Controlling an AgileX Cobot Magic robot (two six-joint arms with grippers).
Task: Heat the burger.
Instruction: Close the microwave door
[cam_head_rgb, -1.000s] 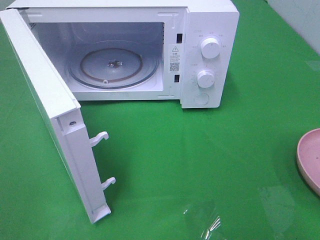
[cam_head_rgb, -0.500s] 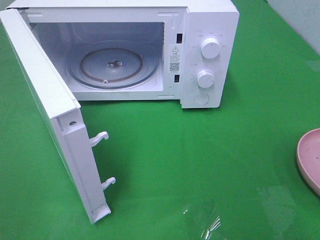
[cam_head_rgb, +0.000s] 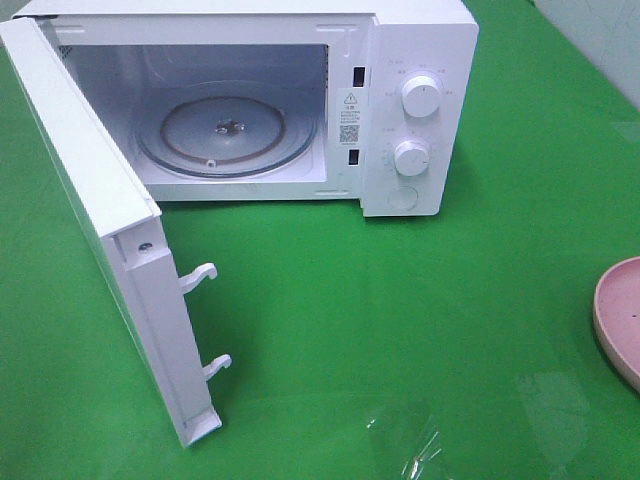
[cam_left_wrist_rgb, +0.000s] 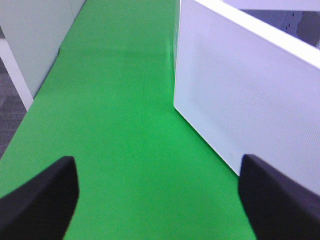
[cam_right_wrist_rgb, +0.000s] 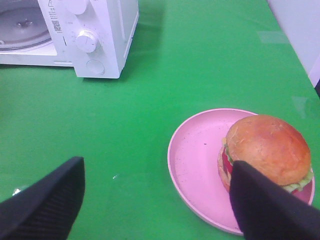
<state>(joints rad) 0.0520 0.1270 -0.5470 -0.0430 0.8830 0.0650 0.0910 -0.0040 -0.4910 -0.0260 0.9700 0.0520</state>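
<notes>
Microwave (cam_head_rgb: 250, 100) stands at 12 o'clock on the green surface (cam_head_rgb: 400, 330), its door (cam_head_rgb: 110, 250) swung wide toward 8 o'clock, two latch hooks jutting from the door's free edge. Inside, the glass turntable (cam_head_rgb: 225, 135) lies bare. Two white dials (cam_head_rgb: 420, 97) sit one above the other on the control panel at the oven's right, with a round button below them.

Plate (cam_head_rgb: 622, 315), pink, shows only as a slice at 3 o'clock of the high view, well apart from the oven. The right wrist view shows it whole, with the burger (cam_right_wrist_rgb: 267, 150) resting on it, off-centre and close to the rim; its bun is golden brown, with red and green filling at the edge.

Right claw (cam_right_wrist_rgb: 155, 210) hangs above the surface with its dark fingers (cam_right_wrist_rgb: 45, 202) spread wide, holding nothing; one finger overlaps the burger's edge in that view, though I cannot tell if they touch. Left claw (cam_left_wrist_rgb: 157, 200) is also spread and empty, hovering just beside the door's outer face, with green cloth between its fingers (cam_left_wrist_rgb: 40, 197).
</notes>
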